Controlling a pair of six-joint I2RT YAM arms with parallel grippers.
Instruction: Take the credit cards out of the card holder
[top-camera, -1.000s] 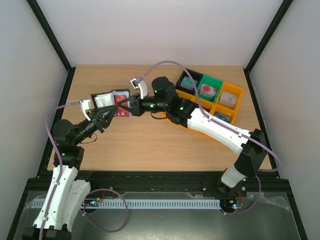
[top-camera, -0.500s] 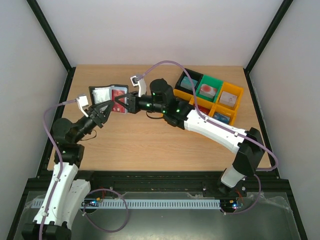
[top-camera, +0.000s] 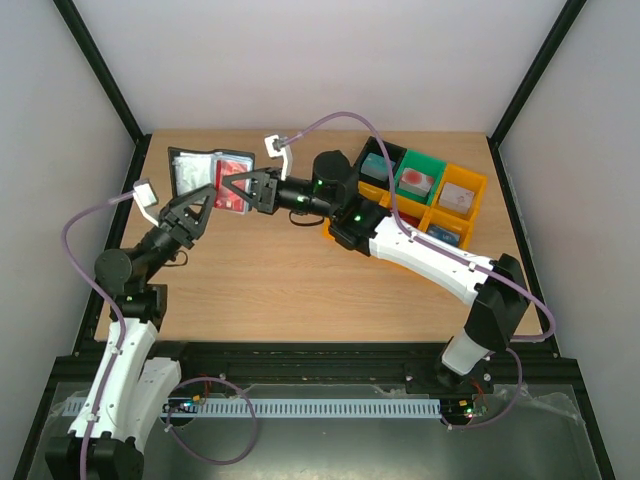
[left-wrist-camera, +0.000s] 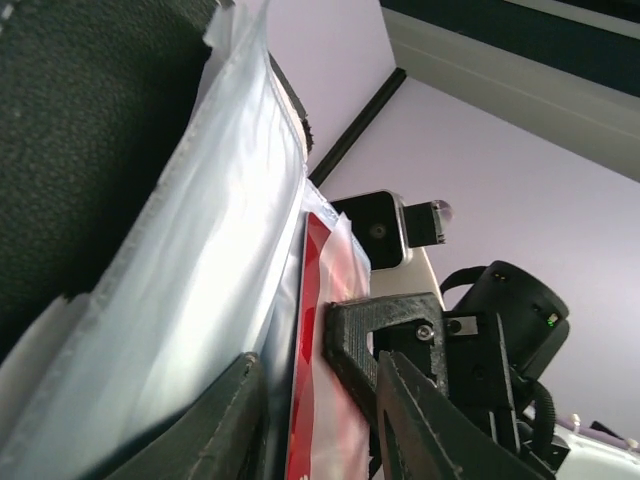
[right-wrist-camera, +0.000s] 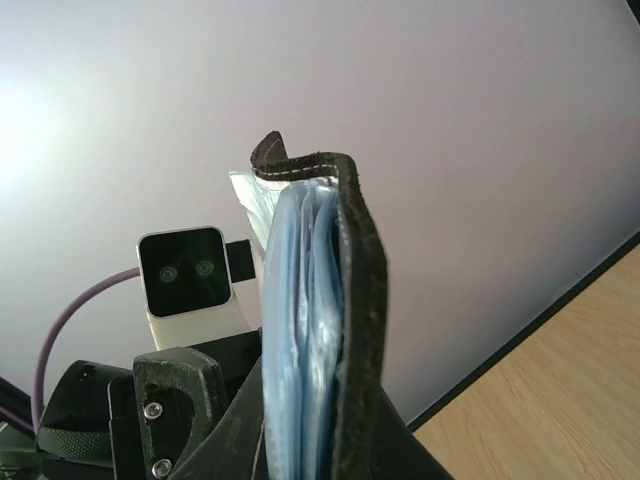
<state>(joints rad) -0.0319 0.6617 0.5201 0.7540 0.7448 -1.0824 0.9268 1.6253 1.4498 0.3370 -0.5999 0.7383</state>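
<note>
Together at wallet (top-camera: 188, 168), left pincer (top-camera: 203, 198) part open, right pincer (top-camera: 230, 190) clamping

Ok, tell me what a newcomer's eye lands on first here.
The open black card holder, held up over the far left of the table where the left gripper and right gripper meet on it, a red card showing inside. Next, the yellow, green and black bins at far right.

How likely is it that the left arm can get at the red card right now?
Likely yes: the red card sits between the left gripper's fingers, while the right gripper grips the card holder. A clear sleeve beside it may interfere.
</note>
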